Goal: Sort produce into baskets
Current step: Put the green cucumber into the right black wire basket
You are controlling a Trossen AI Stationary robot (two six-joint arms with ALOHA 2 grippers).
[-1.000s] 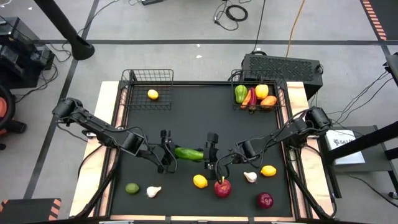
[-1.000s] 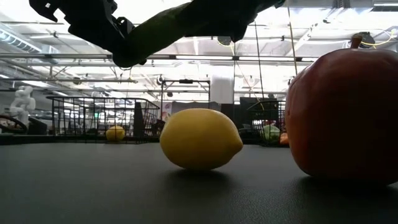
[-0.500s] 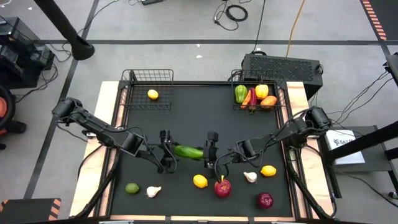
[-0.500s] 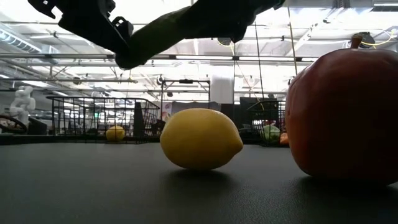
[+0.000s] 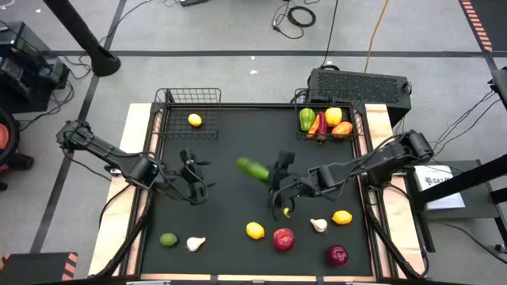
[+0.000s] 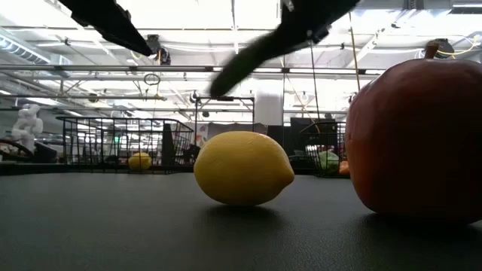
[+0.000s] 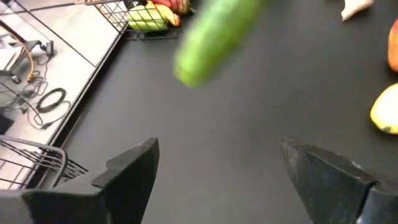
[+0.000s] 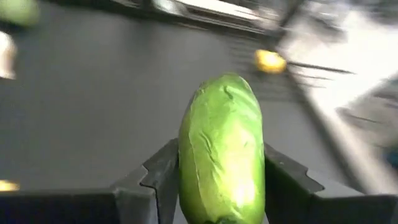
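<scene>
Above mid-mat, right gripper (image 5: 279, 171) pinches the long green toy cucumber (image 5: 253, 168), lifted off the black surface. Left gripper (image 5: 192, 176), fingers spread and empty, sits well apart, near the mat's left side.

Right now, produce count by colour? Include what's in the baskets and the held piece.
Yellow: 4 (lemons, yellow pepper)
Red: 3 (apple, red onion, chili)
Green: 3 (lime, green pepper, cucumber held by the right gripper)
White: 2 (garlic)
Orange: 2 (orange pieces, kind unclear)
Total: 14
</scene>
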